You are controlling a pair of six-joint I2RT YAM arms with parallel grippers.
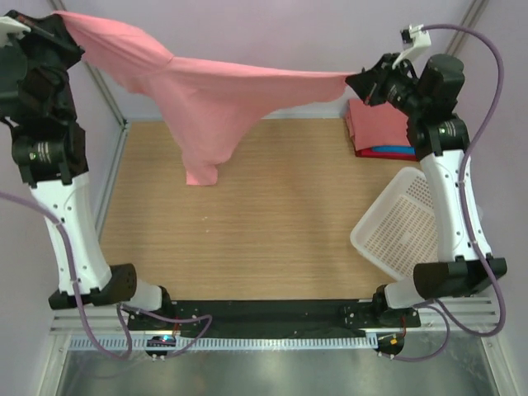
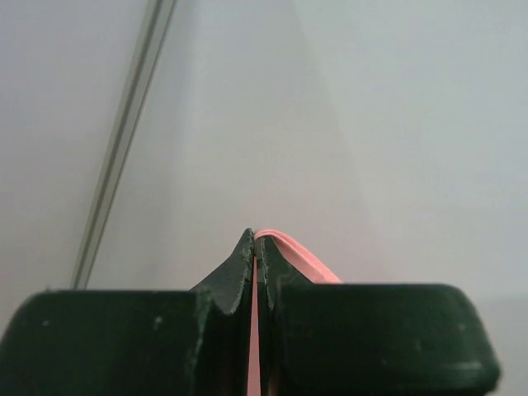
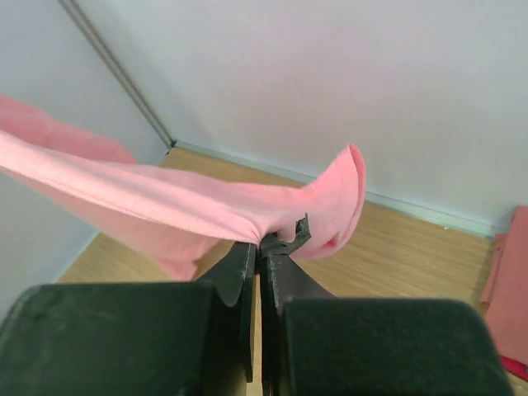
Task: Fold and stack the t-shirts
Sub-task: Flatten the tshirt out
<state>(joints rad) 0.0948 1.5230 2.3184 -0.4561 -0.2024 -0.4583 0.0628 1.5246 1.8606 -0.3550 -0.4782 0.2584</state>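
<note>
Above the table (image 1: 272, 231), raised arms (image 1: 62, 206) (image 1: 445, 190) stretch a t-shirt (image 1: 223, 91).

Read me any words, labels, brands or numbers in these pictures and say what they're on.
None can be read.
The pink t-shirt, the folded stack and the white basket show no print.
The small lit part at the near edge is too small to make out.

My left arm (image 1: 70, 223) and right arm (image 1: 448, 202) are white with black joints (image 1: 41, 153), and purple cables (image 1: 498, 66) loop off them.
</note>
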